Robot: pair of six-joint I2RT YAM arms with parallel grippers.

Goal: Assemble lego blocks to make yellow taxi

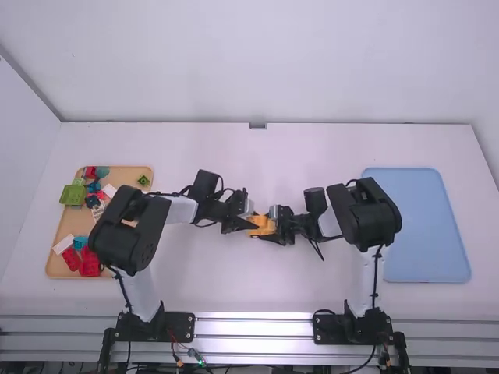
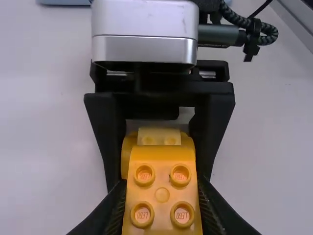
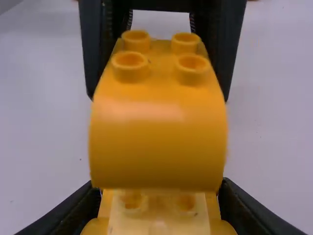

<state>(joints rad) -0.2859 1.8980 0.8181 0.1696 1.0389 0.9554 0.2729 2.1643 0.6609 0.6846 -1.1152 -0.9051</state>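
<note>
Two arms on one white table (image 1: 257, 292), bases at the near edge, left arm (image 1: 134, 224) and right arm (image 1: 370, 220) bent so they meet near table centre. Blue tray (image 1: 430, 226) lies over on the right side, partly masked by the right arm. Wooden tray (image 1: 129, 176) on the left side, partly masked by the left arm, loaded with loose blocks. Left gripper (image 1: 251, 224) and right gripper (image 1: 270, 226) face each other, tips close together, taxi parts between them. Left one is clamped on the curved yellow block (image 3: 159, 147), a finger on each side, four studs exposed. Right one is closed on the lower yellow block (image 3: 159, 215), which has a paler studded section; the two parts meet end to edge, can't tell if the studs are fully seated. Loose stuff in the wooden tray, biggest down: green block (image 1: 73, 195) at the outer edge, red blocks (image 1: 90, 262) at the near end, white block (image 1: 63, 245) just beside them, teal block (image 1: 80, 242) next to that, small dark green block (image 1: 143, 180) by the far inner corner.
</note>
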